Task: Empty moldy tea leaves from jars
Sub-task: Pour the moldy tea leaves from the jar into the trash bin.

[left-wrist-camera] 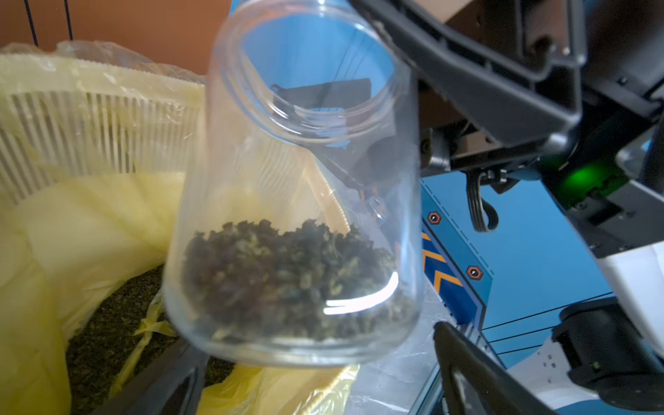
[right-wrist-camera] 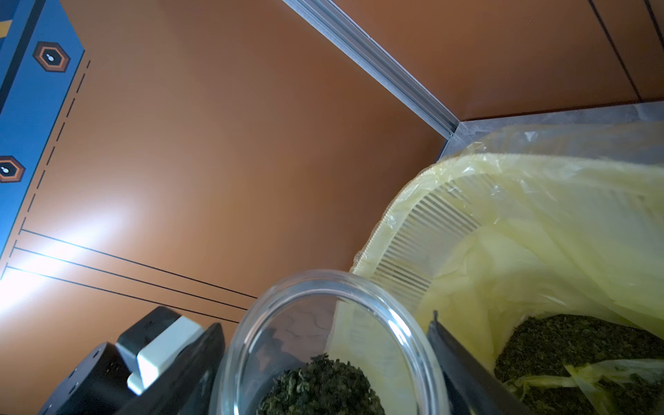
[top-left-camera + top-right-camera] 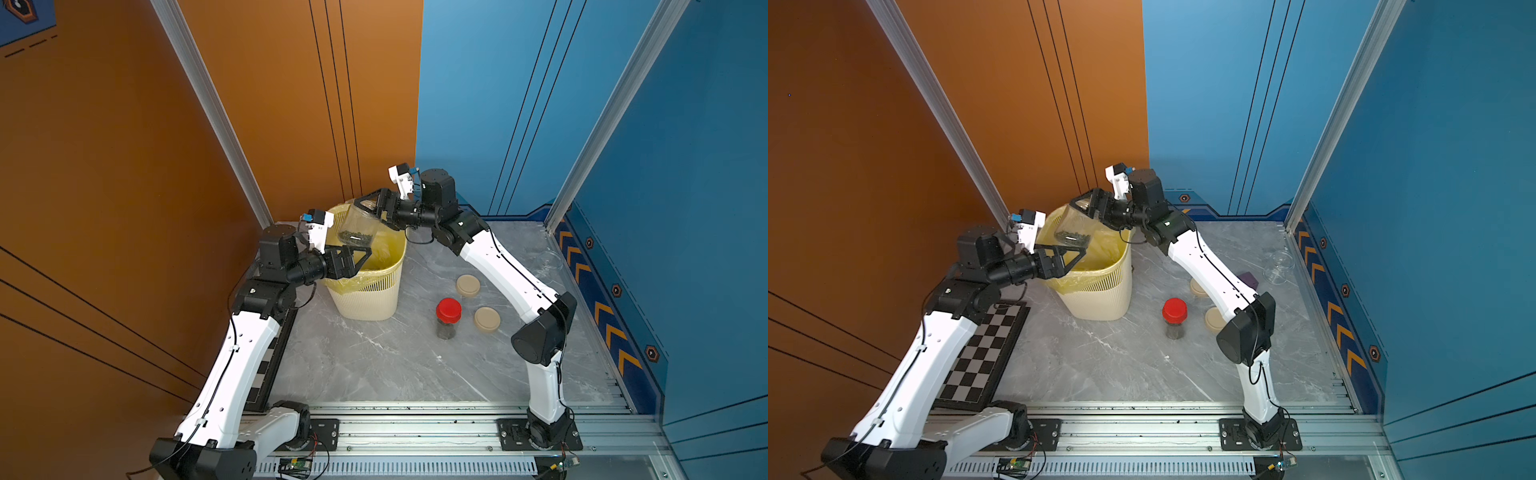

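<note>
**Open jar hangs over the bin, leaves inside**

The left gripper (image 3: 359,259) sits at the rim of the bin (image 3: 374,299), jaws spread wide, gripping nothing, just beneath the open jar (image 3: 357,228). That jar hangs tilted over the bin, tea leaves (image 3: 353,240) piled in its base. The right gripper (image 3: 360,208) pinches it near the neck. More leaves lie down in the yellow bag (image 2: 539,233). Further right on the table, a red-lidded jar (image 3: 448,318) stands upright with leaves inside, and two beige lids (image 3: 468,285) (image 3: 486,319) lie beside it.

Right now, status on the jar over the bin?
Right hand gripping open jar above bin's edge. Tea leaves not yet poured. Left hand open beside jar's base, may crowd the pour. Red-lidded jar capped.
</note>
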Tool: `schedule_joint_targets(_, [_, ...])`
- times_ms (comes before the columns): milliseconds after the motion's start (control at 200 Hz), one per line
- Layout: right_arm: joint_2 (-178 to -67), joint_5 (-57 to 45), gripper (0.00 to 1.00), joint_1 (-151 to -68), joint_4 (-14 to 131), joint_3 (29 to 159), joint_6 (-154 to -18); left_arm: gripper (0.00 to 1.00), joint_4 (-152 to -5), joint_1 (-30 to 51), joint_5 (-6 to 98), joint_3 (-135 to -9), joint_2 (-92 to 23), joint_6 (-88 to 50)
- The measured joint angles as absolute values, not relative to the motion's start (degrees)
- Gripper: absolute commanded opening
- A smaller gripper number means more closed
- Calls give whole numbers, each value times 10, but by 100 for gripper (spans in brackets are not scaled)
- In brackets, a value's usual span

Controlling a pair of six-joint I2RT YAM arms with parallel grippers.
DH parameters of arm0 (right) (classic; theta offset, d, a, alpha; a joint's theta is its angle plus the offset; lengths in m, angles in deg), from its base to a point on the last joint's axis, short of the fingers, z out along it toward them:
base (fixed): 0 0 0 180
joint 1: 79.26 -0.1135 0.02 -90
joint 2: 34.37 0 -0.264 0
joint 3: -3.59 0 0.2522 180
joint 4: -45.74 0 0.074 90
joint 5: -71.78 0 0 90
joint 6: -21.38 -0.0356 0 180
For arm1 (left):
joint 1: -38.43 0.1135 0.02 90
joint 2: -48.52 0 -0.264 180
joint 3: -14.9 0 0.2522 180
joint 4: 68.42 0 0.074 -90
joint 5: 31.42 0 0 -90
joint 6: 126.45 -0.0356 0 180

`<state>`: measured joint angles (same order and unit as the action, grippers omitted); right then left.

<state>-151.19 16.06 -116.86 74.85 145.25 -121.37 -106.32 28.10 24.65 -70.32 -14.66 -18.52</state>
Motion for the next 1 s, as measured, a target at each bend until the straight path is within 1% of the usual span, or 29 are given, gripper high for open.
schedule_joint_targets(205, [-1512,160,41,-1168,719,1448,-1263,98,-1064,202,339,-703,-121,-287])
schedule_joint_targets(275, [-1511,160,41,-1168,699,1438,-1283,98,-1050,193,368,-694,-110,-307])
schedule_joint_targets(405, [-1511,161,41,-1165,671,1415,-1313,98,-1010,193,419,-665,-93,-328])
schedule_joint_targets(536, [-1511,161,41,-1159,646,1390,-1337,98,-968,195,445,-637,-91,-342])
schedule_joint_targets(1001, [-1505,172,40,-1149,607,1363,-1389,98,-778,242,439,-537,-93,-367])
